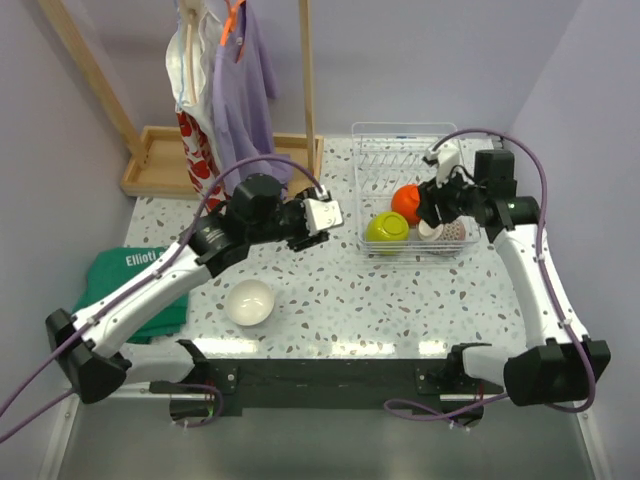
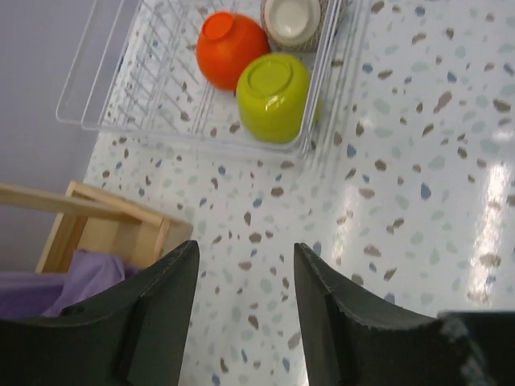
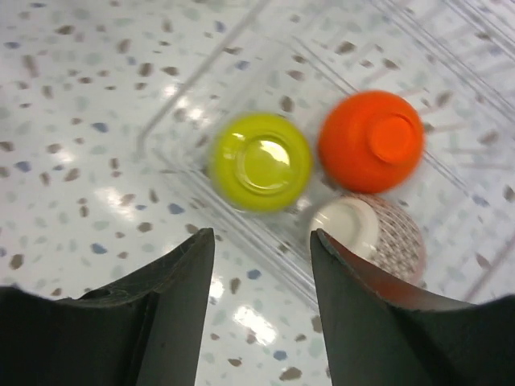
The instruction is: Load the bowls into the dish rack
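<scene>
The clear wire dish rack (image 1: 400,140) stands at the back right. Three bowls lie in its near end, bottoms up: lime green (image 1: 387,231), orange-red (image 1: 405,202), and one with a pinkish patterned underside (image 1: 447,231). A pale bowl (image 1: 249,302) sits upright on the table at the front left. My right gripper (image 1: 432,208) hovers open and empty over the rack's near end; in its wrist view (image 3: 262,233) the green bowl (image 3: 259,161), orange bowl (image 3: 370,141) and patterned bowl (image 3: 370,229) show below. My left gripper (image 1: 330,214) is open and empty above the table left of the rack (image 2: 121,88).
A wooden tray base with posts (image 1: 160,160) stands at the back left, with clothes (image 1: 235,90) hanging above it; its corner (image 2: 105,233) and purple cloth (image 2: 72,281) show in the left wrist view. A green cloth (image 1: 135,285) lies at the left edge.
</scene>
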Motion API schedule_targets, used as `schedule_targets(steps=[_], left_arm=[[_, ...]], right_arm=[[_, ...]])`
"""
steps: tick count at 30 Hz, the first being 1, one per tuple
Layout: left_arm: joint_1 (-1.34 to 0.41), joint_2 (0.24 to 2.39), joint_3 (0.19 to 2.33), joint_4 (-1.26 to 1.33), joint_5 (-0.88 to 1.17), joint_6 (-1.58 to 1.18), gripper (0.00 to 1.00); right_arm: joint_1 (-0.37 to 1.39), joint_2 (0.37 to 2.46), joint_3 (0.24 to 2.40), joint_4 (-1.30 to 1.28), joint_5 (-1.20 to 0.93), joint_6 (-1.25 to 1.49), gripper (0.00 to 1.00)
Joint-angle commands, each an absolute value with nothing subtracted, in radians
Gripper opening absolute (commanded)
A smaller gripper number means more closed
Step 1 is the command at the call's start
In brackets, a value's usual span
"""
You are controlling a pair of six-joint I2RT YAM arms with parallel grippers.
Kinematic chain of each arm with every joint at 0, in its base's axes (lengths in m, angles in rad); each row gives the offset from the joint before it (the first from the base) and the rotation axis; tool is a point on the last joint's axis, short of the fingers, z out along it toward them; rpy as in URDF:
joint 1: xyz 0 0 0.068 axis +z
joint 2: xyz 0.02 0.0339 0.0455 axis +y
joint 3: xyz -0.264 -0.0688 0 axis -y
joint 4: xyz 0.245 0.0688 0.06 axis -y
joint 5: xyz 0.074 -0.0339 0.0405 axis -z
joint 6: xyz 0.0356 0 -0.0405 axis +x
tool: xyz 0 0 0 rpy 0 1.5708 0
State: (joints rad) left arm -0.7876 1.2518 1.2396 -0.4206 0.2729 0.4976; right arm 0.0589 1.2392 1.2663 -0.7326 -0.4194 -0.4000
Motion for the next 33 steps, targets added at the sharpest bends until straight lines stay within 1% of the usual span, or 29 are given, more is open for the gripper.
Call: schedule_targets(steps=[1, 3, 5, 7, 11, 14, 16, 17, 23, 30, 33], left_arm=[[-0.727, 1.157, 1.163, -0.722, 0.203, 0.621, 0.56], [-0.680, 1.132, 1.147, -0.827, 0.237, 0.626, 0.57], [-0.619, 1.094, 1.125, -0.879, 0.281, 0.640, 0.58], [-0.609, 1.059, 1.097, -0.893, 0.293, 0.643, 0.59], [-0.617, 1.003, 0.987, -0.945, 0.333, 0.724, 0.59], [-0.667, 1.006, 0.934, -1.052, 0.330, 0.779, 0.54], [-0.698, 1.005, 0.914, -1.095, 0.334, 0.776, 0.54], [-0.707, 1.000, 0.910, -1.101, 0.336, 0.772, 0.54], [-0.738, 0.946, 0.812, -1.049, 0.299, 0.773, 0.55], [-0.750, 1.012, 0.744, -0.970, 0.255, 0.707, 0.55], [-0.752, 1.052, 0.732, -0.936, 0.245, 0.674, 0.53]], right_arm=[[0.167, 1.230, 1.201, -0.667, -0.598, -0.379, 0.55], [0.198, 1.236, 1.197, -0.643, -0.607, -0.365, 0.55], [0.212, 1.241, 1.198, -0.615, -0.592, -0.341, 0.55], [0.215, 1.262, 1.216, -0.618, -0.558, -0.292, 0.55], [0.235, 1.285, 1.291, -0.669, -0.500, -0.261, 0.55], [0.238, 1.289, 1.344, -0.727, -0.419, -0.339, 0.55], [0.238, 1.284, 1.365, -0.765, -0.350, -0.370, 0.55], [0.238, 1.273, 1.383, -0.775, -0.294, -0.374, 0.56], [0.238, 1.207, 1.364, -0.841, -0.200, -0.397, 0.57], [0.210, 1.149, 1.324, -0.847, -0.166, -0.380, 0.58], [0.183, 1.143, 1.310, -0.838, -0.173, -0.368, 0.58]])
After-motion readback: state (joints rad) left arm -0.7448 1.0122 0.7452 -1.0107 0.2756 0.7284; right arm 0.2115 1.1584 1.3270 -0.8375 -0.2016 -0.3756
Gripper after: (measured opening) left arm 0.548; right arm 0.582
